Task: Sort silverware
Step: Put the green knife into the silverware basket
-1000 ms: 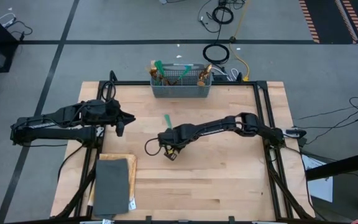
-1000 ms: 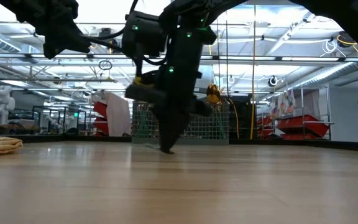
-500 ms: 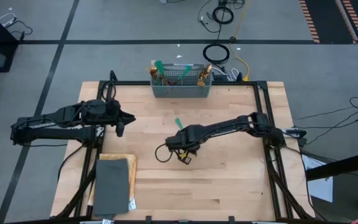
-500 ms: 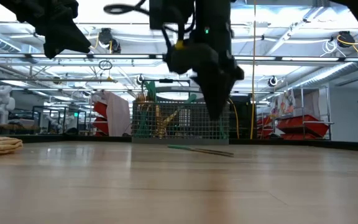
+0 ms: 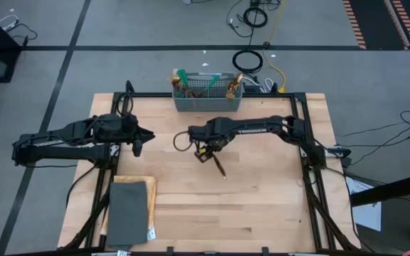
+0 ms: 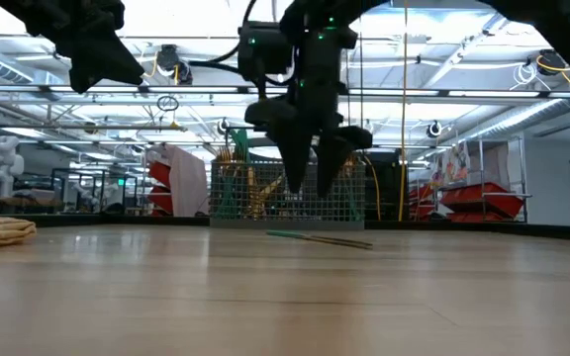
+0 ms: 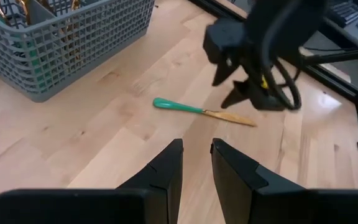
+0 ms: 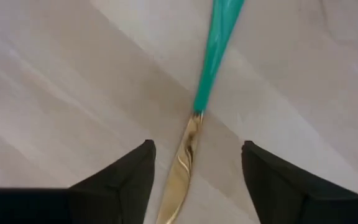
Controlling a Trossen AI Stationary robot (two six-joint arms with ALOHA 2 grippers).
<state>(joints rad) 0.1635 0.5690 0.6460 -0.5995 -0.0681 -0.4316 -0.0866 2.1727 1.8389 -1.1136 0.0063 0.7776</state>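
The wooden table (image 5: pixel 262 206) carries a grey mesh basket (image 5: pixel 207 101) at its far edge, with gold-headed, teal-handled silverware (image 5: pixel 184 83) standing in its compartments. At the near left lies a dark cloth (image 5: pixel 129 211) on a tan tray.

The right arm reaches across from the right side to the middle of the table, just near of the basket. The right gripper (image 5: pixel 203 151) hangs above the wood with its fingers (image 8: pixel 120 177) spread wide, holding nothing. Directly under it, one knife (image 7: pixel 201 111) lies flat on the table, free of the fingers, its teal handle toward the far left and its gold blade toward the near right.

The left arm waits over the left side of the table; the left gripper (image 7: pixel 194 163) has its fingers a narrow gap apart, with nothing between them.
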